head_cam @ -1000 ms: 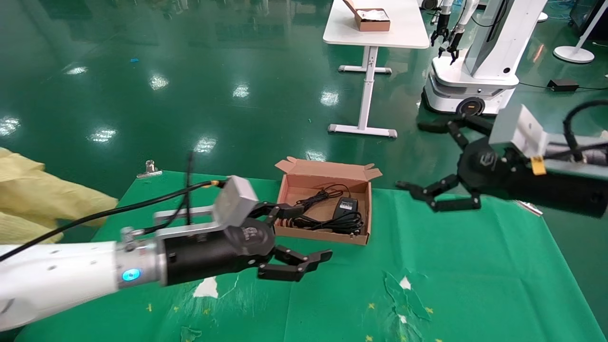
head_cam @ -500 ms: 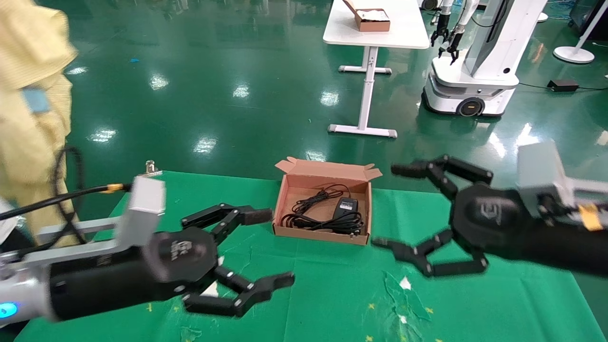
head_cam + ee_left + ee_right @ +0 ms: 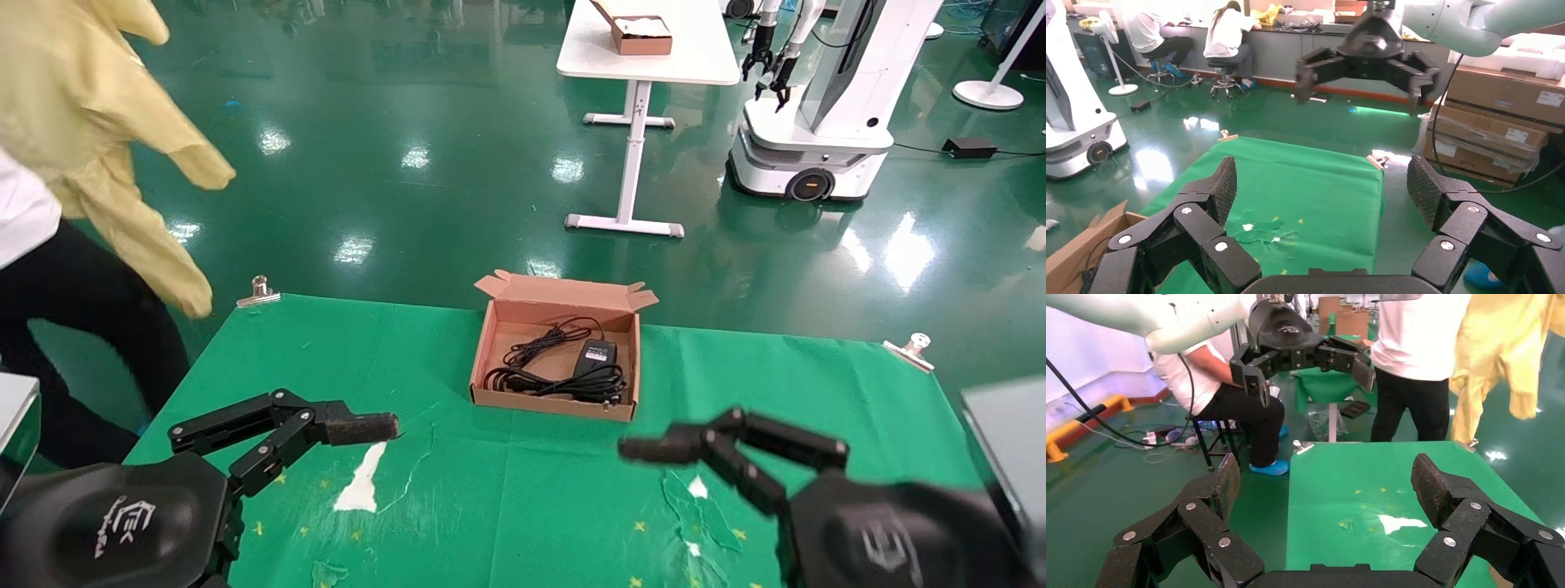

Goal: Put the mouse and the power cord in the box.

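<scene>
The brown cardboard box (image 3: 490,343) sits open at the far middle of the green-covered table, its lid panel and flaps standing along the far edge. Inside, the black mouse (image 3: 595,353) lies with its pale label up. Its thin cable runs toward the box's far left. The thick coiled power cord (image 3: 568,382) lies along the near wall. My left gripper (image 3: 1324,184) is open and empty, low at the near left. My right gripper (image 3: 1327,478) is open and empty at the near right. Both are well short of the box.
A person in white holding a yellow garment (image 3: 106,122) stands at the table's left edge. Metal clips (image 3: 259,291) (image 3: 911,347) hold the cloth's far corners. Torn patches (image 3: 359,486) (image 3: 695,498) mark the cloth. On the floor beyond stand a white table (image 3: 695,57) and another robot (image 3: 817,122).
Both arms have pulled back from the box toward the near edge and risen, still open. The person with the yellow garment has come up at the left.
</scene>
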